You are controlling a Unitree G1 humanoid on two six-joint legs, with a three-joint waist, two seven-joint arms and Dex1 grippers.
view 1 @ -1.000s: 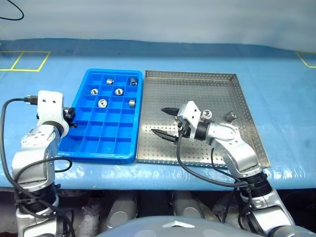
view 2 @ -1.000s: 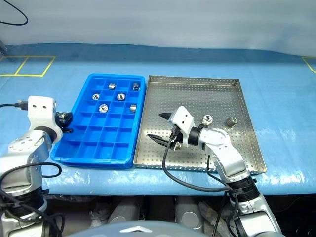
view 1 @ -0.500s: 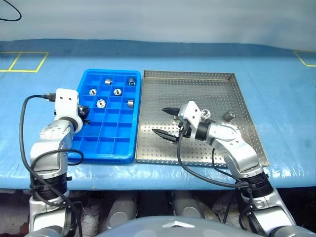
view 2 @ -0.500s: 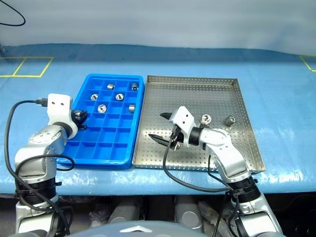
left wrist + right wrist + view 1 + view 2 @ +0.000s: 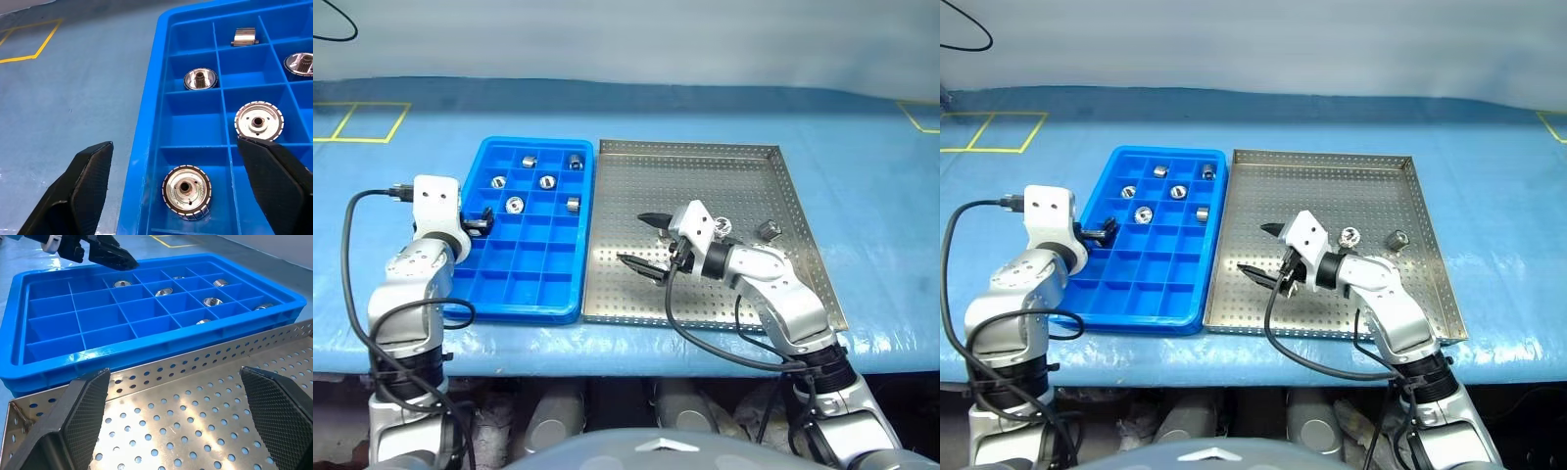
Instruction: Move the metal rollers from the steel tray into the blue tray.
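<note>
The blue tray (image 5: 524, 284) lies left of the steel tray (image 5: 705, 176). Several metal rollers rest in its far compartments, such as one (image 5: 546, 182). My left gripper (image 5: 481, 222) hangs open over the tray's left edge. In the left wrist view a roller (image 5: 186, 185) lies loose in the edge compartment between the spread fingers (image 5: 88, 171). Two rollers (image 5: 722, 226) (image 5: 769, 230) lie on the steel tray's right side. My right gripper (image 5: 641, 241) stands open and empty over the steel tray's left middle, pointing at the blue tray.
Both trays sit on a blue-covered table (image 5: 862, 196) with yellow tape marks (image 5: 372, 122) at the far left. The left arm's black cable (image 5: 352, 255) loops beside the blue tray. The right wrist view shows the steel tray's raised rim (image 5: 205, 364) in front of the blue tray.
My left gripper moved right to the blue tray's edge and then opened, letting a roller drop into an edge compartment. The right gripper has stayed where it was, open.
</note>
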